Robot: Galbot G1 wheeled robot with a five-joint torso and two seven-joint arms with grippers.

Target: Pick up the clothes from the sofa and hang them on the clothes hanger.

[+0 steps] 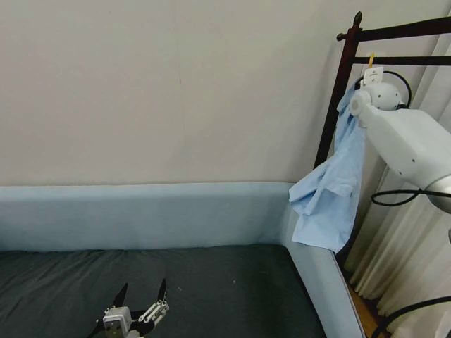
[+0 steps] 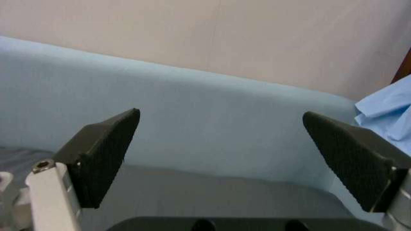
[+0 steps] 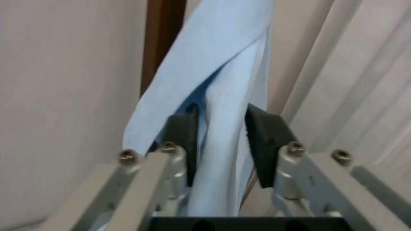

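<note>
A plain beige wall [image 1: 176,84] backs a pale blue sofa [image 1: 141,211] with a dark grey seat, and a dark wooden clothes hanger [image 1: 342,77] stands at the sofa's right end beside a pale curtain [image 1: 416,246]. The right pincer [image 3: 222,130] is raised by the hanger's upper bars, opening around a fold of the light blue shirt [image 1: 331,190], which droops beside the post over the sofa arm. The left pincer [image 1: 144,289] hangs low above the seat, fingers spread wide and holding nothing.

Dim, flat indoor light; wall [image 1: 176,84] evenly lit, soft shading in shirt [image 1: 331,190] folds, sofa seat [image 1: 211,289] very dark.
</note>
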